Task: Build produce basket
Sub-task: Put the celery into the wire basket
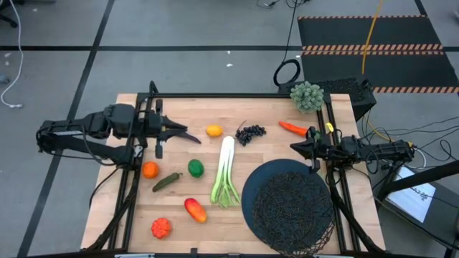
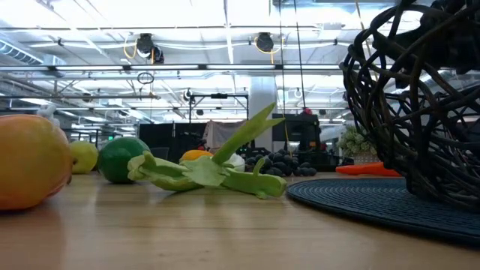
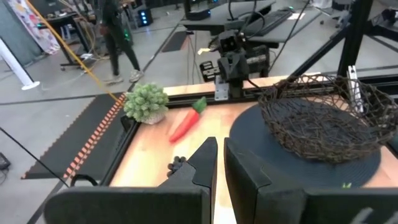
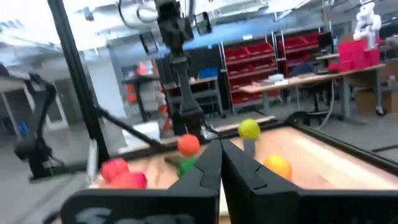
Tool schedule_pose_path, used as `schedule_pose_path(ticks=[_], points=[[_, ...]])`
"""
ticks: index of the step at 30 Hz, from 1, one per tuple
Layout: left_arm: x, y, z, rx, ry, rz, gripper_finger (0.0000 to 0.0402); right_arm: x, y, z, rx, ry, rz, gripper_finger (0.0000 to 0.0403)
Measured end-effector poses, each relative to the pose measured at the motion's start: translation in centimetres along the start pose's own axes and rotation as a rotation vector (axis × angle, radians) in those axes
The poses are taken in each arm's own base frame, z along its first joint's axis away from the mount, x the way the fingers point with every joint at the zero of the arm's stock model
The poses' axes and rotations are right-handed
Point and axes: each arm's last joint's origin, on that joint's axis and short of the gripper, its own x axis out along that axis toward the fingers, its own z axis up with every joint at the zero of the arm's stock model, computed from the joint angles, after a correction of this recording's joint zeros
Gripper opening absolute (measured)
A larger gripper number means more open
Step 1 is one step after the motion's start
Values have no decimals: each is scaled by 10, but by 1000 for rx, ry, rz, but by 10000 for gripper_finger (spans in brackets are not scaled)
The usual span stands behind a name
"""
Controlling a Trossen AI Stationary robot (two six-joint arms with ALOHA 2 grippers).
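Basket (image 1: 287, 215): lower right of frame, empty; produce spread centre-left, celery (image 1: 225, 172) lying nearest, none yet gathered; left gripper (image 1: 192, 137) upper left, right gripper (image 1: 295, 147) beside basket, both pinched together, empty, only the right moving noticeably

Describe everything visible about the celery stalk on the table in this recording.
The celery stalk is a long toy piece, pale white-green along its shaft and brighter green where it splays into leafy tips. It looks like smooth plastic. It lies flat on the wooden table near the middle, tips toward the near edge, just left of the basket's dark round mat. The lime sits close beside it on the left. Nothing holds it; neither end effector is on it. In the low view its leaves curl upward slightly.
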Motion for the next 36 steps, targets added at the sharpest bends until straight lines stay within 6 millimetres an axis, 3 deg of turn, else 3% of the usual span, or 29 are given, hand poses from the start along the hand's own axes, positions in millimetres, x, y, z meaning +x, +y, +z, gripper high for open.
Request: schedule_pose_path(ticks=[1, 5, 11, 17, 21, 27, 36], points=[[0, 0, 0, 0, 0, 0, 33, 1, 1, 2, -14, 21, -1, 0], [2, 0, -1, 13, 9, -1, 33, 1, 9, 52, -41, -23, 10, 0], [6, -1, -3, 26, 30, -3, 33, 8, 20, 108, -65, 108, -15, 0], [7, -1, -4, 26, 40, -5, 33, 27, 29, 138, -16, 280, -53, 0], [8, -1, -4, 25, 43, -6, 33, 40, 33, 141, 20, 355, -76, 0], [12, -4, -10, 21, 114, -29, 33, 55, 34, 126, 101, 457, -113, 0], [55, -26, -33, 70, 292, -138, 38, 76, 40, 94, 131, 508, -109, 0]])
